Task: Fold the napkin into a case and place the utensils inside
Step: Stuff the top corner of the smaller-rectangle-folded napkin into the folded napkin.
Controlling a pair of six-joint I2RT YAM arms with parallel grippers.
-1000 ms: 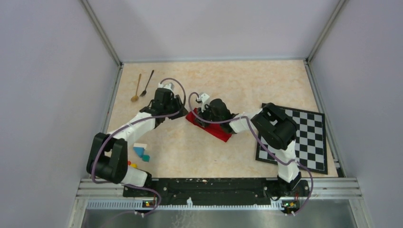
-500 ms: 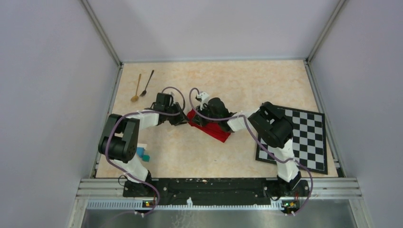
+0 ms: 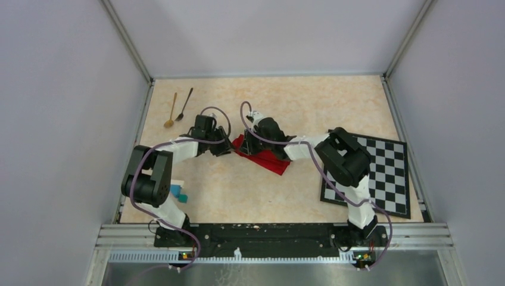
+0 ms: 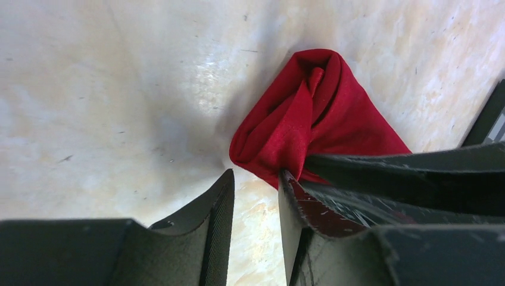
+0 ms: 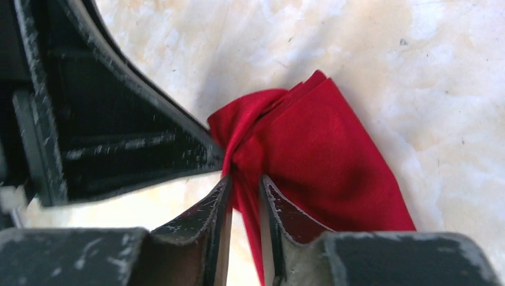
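The left pincer (image 4: 256,180) has swung in beside the napkin (image 4: 321,119), jaws apart and empty. The right pincer (image 5: 245,182) pinches its bunched end, so folding remains unfinished.

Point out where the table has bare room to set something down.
Bare: the far strip behind the napkin, between the spoons and the right wall; also the near middle, between the blocks and the chequered mat. Crowded: the centre, where the left gripper and right gripper meet at the napkin.
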